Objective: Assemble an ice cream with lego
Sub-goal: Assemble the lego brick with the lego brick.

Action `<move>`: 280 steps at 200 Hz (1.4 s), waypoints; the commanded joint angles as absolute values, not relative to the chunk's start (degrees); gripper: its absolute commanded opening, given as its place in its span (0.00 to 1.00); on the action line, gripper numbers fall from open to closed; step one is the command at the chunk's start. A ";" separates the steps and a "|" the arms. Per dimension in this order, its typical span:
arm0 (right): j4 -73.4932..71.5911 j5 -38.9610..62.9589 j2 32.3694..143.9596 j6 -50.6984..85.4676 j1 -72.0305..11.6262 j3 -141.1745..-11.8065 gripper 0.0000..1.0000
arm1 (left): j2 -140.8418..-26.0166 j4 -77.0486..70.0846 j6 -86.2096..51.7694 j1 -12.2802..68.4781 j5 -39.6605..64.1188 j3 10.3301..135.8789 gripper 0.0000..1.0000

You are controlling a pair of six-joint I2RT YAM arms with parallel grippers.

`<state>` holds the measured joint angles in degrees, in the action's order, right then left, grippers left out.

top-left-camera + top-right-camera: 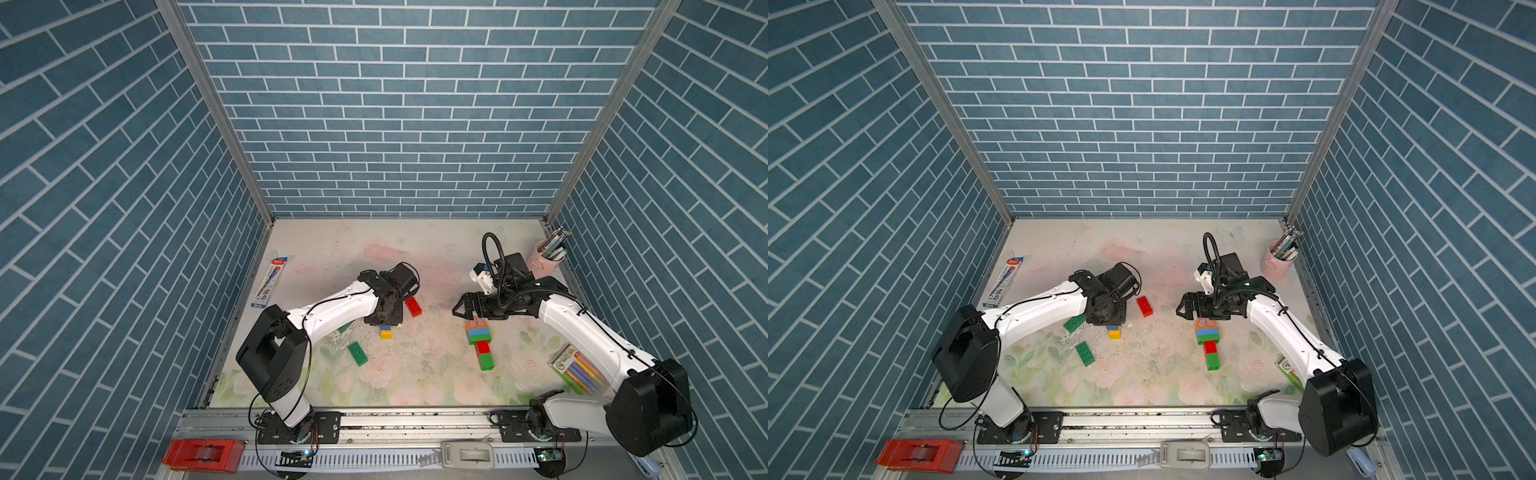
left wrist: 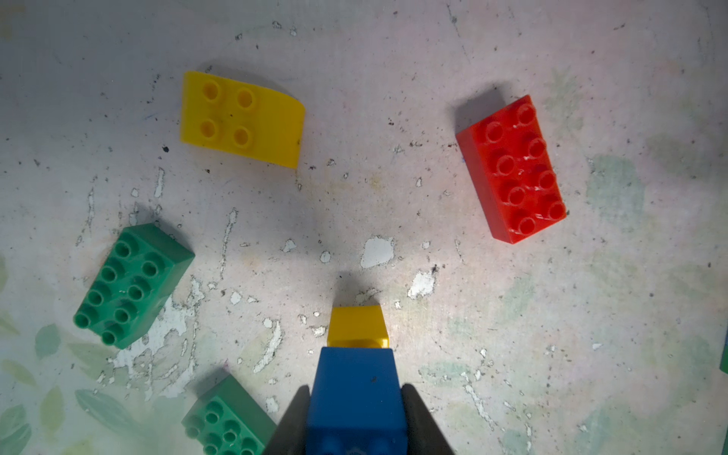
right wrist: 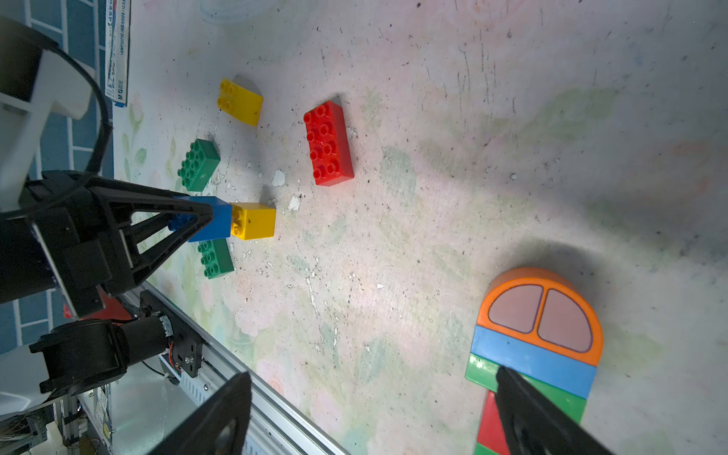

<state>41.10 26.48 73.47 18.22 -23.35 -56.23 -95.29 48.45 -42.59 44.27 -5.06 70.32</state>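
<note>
Stack [image 1: 481,345] flat, dome [image 1: 476,323] toward back wall [image 1: 415,124]

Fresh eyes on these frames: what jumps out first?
The stack lies flat on the table, with its orange dome above blue, green, red and green layers. The right pincer hangs open at the dome end. Mid-table, the left pincer is shut on a blue brick just above a yellow brick, with a loose red brick nearby.

The left arm [image 1: 1042,307] partly hides a green brick [image 1: 1074,323] in both top views.
</note>
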 commanded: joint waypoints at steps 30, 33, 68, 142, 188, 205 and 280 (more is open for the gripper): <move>41.89 26.11 73.30 19.43 -23.38 -56.62 0.97 | -96.06 48.60 -43.34 44.65 -5.13 69.33 0.05; 41.92 26.10 73.34 19.42 -23.38 -56.68 0.97 | -96.06 48.60 -43.38 44.65 -5.10 69.30 0.05; 42.09 26.10 73.53 19.43 -23.33 -56.96 0.97 | -96.41 48.21 -43.59 44.65 -5.00 68.65 0.05; 42.59 26.02 73.83 19.25 -23.38 -57.56 0.97 | -98.17 47.66 -44.12 44.66 -3.85 68.49 0.04; 43.15 25.84 74.35 18.92 -23.38 -58.01 0.97 | -100.15 48.69 -43.26 45.04 -2.59 68.50 0.02; 43.28 25.77 74.39 18.85 -23.38 -58.08 0.97 | -100.66 50.36 -42.89 45.60 -2.96 68.58 0.01; 43.68 25.40 74.53 18.54 -23.38 -58.37 0.97 | -100.85 55.19 -41.71 46.23 -6.18 69.16 0.00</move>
<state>42.04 26.11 74.06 18.20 -23.35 -56.53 -97.73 48.29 -42.96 45.80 -5.30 69.95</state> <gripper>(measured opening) 0.965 0.363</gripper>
